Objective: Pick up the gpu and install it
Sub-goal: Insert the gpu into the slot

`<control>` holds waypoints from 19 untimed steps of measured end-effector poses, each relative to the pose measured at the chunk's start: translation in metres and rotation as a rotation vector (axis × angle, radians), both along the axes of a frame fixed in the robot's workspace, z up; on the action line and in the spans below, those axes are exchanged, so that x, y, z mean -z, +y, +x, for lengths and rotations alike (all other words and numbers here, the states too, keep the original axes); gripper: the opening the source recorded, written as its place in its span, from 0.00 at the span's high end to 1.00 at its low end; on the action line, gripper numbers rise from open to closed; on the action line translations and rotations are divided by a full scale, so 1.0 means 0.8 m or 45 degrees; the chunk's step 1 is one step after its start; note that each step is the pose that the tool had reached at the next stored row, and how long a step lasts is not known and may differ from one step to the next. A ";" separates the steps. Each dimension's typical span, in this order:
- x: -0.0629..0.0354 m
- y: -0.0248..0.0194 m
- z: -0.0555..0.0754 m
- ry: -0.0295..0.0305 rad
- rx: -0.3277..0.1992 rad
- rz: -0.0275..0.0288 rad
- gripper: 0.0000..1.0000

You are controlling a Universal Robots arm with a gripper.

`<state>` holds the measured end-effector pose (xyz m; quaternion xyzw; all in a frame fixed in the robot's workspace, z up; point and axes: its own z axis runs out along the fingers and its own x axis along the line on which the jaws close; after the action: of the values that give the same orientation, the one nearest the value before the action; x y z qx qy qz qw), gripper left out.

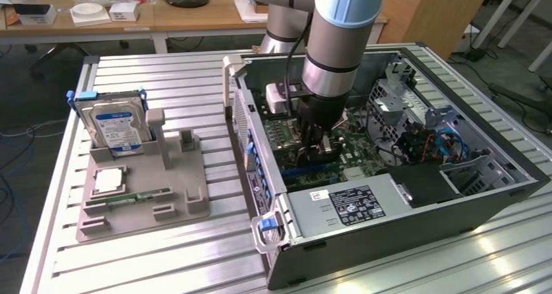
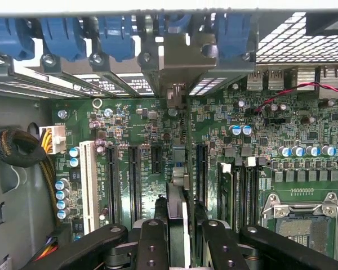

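While our arm reaches down into the open computer case (image 1: 483,178), the jaws (image 2: 180,225) are clamped on the gpu (image 2: 179,185), which we see edge-on in the wrist view, standing upright between the black fingers (image 2: 152,242) and running toward the case's rear wall. It sits over the motherboard (image 2: 304,129), in line with the long dark expansion slots (image 2: 201,169), its far end up against the row of blue bracket clips (image 2: 234,34). We cannot tell whether its lower edge is already touching a slot.

We judge the card to be light and stiff, a thin board that will not sag, yet fragile: its small parts and contact edge would not tolerate side load or twisting. Its faces are smooth, so a grip can slip if the card meets resistance. The hold we have, across the two flat faces near the upper edge and about mid-length, looks sensible to us, since it keeps the contact edge free.

From what shows, the card is slim and dark, with a grey metal piece at its far end near the clips.

In the exterior view the case lies on its side on the ribbed metal surface (image 1: 155,268). To that view's left a grey holder tray (image 1: 164,178) carries a silver hard drive (image 1: 116,126) with a blue label and a narrow green memory stick (image 1: 129,197).
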<state>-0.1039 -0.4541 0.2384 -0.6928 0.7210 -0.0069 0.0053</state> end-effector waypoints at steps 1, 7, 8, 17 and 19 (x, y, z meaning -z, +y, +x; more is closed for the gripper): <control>0.001 0.0001 0.000 0.0000 0.000 0.0001 0.72; 0.002 0.0000 0.000 0.0001 0.000 -0.0001 0.72; 0.002 0.0000 0.000 0.0001 0.000 -0.0001 0.72; 0.002 -0.0014 0.000 0.0000 0.000 0.0001 0.72; 0.002 -0.0016 0.000 -0.0001 0.000 0.0001 0.72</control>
<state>-0.1039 -0.4553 0.2371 -0.6928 0.7211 -0.0069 0.0053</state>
